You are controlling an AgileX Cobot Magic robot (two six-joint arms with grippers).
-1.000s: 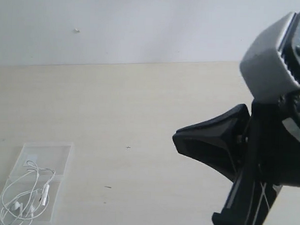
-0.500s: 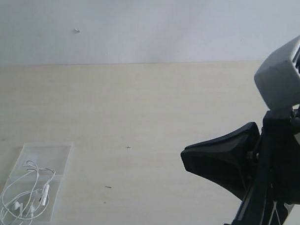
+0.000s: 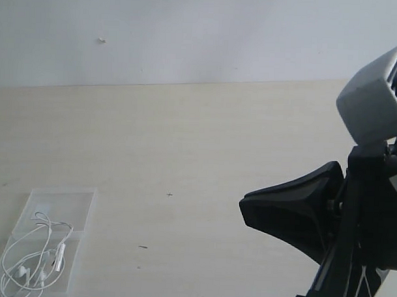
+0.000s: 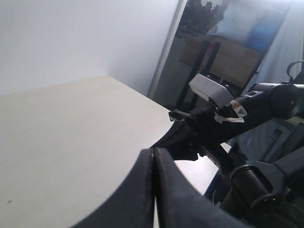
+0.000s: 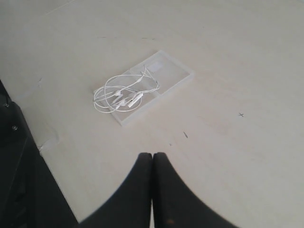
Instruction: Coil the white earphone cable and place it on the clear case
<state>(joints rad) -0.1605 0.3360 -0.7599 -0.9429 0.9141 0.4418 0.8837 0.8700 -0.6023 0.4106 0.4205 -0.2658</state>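
While left end effector (image 4: pixel 153 156) and right end effector (image 5: pixel 152 159) sit pinched closed, empty, the white earphone cable (image 3: pixel 59 253) lies looped on the clear case (image 3: pixel 79 208), lower left of the exterior frame.

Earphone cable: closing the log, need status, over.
Left gripper, right gripper: jaws shut, empty. White earphone cable lies looped on clear case. Nothing in the way.
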